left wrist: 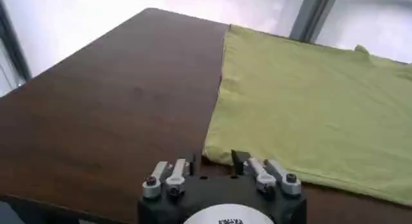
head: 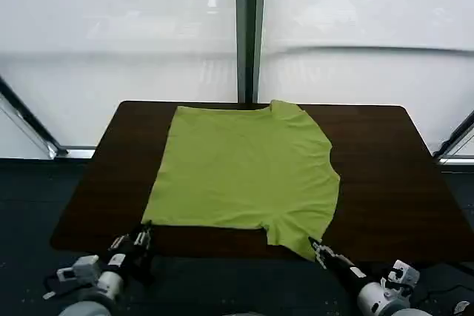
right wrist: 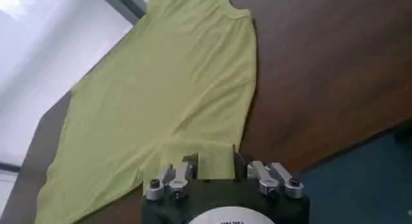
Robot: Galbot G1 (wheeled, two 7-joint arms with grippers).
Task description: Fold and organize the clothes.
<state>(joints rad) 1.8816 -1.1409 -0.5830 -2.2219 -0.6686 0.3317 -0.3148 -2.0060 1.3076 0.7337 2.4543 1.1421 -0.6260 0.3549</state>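
The clothes are one lime-green T-shirt (head: 244, 168) spread flat on the dark brown table (head: 385, 168). Its straight edge faces my left and a short sleeve (head: 296, 236) reaches the table's near edge on the right. My left gripper (head: 141, 236) sits at the shirt's near-left corner (left wrist: 215, 156), open, with the corner just ahead of and between its fingers (left wrist: 237, 158). My right gripper (head: 320, 249) is open at the near sleeve (right wrist: 215, 156), with green fabric lying between its fingers (right wrist: 192, 162).
Bare tabletop (left wrist: 96, 103) runs along the shirt's left side, and more (right wrist: 322, 64) along its right. The near edge of the table drops to a dark floor (head: 222, 286). White window panels with a dark post (head: 248, 27) stand behind the table.
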